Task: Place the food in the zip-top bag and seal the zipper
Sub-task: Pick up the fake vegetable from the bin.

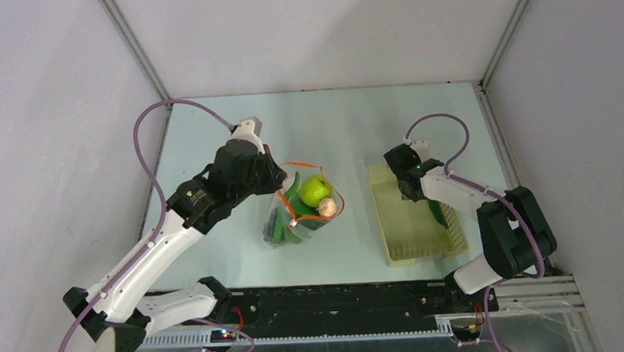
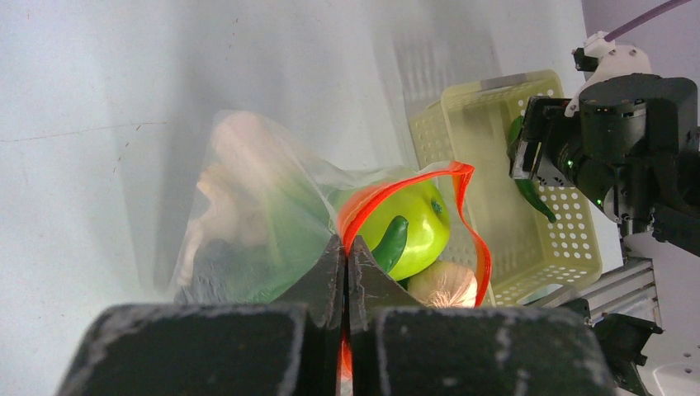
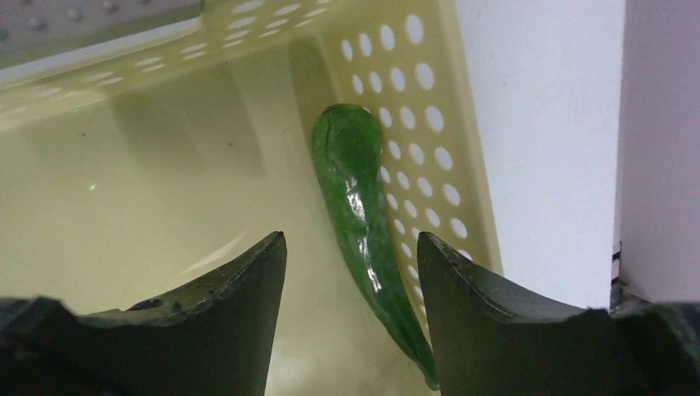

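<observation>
The clear zip-top bag (image 1: 299, 213) lies mid-table with its orange-red zipper (image 1: 302, 164) rim standing open. Inside it sit a green apple (image 1: 316, 189), a garlic bulb and green produce (image 1: 283, 224). My left gripper (image 1: 275, 178) is shut on the bag's zipper rim (image 2: 363, 210); the apple (image 2: 417, 227), a green pepper tip (image 2: 390, 243) and the garlic bulb show just past it. My right gripper (image 1: 410, 188) is open over the yellow basket (image 1: 409, 243). A long green pepper (image 3: 363, 214) lies between its fingers along the basket's perforated wall (image 3: 413, 140).
The pale yellow perforated basket (image 2: 462, 124) stands right of the bag. White enclosure walls surround the table. A black rail (image 1: 340, 303) runs along the near edge between the arm bases.
</observation>
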You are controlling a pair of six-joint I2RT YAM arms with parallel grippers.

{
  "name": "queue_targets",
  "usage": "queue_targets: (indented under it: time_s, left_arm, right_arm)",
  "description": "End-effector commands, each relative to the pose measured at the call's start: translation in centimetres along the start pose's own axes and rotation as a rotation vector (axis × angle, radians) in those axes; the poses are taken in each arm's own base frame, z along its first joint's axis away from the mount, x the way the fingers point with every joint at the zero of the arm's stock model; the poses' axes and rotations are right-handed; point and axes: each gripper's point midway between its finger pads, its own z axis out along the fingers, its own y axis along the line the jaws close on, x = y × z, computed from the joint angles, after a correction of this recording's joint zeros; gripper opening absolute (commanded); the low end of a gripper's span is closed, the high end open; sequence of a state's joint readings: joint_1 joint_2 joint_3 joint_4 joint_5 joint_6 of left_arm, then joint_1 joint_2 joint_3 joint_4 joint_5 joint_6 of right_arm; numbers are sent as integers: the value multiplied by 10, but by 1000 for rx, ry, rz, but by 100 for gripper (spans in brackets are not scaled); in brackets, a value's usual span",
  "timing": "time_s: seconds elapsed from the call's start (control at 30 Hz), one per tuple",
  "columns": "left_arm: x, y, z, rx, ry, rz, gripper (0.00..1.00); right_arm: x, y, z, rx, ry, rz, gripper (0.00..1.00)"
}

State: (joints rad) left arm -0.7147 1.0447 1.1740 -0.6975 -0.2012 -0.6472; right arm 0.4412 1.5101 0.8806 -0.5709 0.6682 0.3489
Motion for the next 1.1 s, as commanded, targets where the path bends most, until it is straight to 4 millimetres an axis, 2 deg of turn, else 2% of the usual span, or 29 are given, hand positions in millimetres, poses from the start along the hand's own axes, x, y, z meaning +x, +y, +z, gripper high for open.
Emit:
queue_targets:
  time_s: [0.0,0.2,0.3,0.57,1.07]
  left_arm:
    - [-21,-13,-8,65,-78,-35,1]
    - [-22,-13,-8,63,-82,-35,1]
    - [-22,-13,-8,64,-81,-35,1]
    - [-23,-14,-10,70,-84,-35,1]
    - [-23,-14,-9,71,-83,-32,1]
  right_arm:
    - [-12,-9,5,81,-48,5,61]
    - [-9,0,19,88,-38,-5,58]
    - [-13,3,22,81,-51,1,54]
    - [-9,3,31,92,-31,-1,48]
    - [-1,20,38,-118,63,18,46]
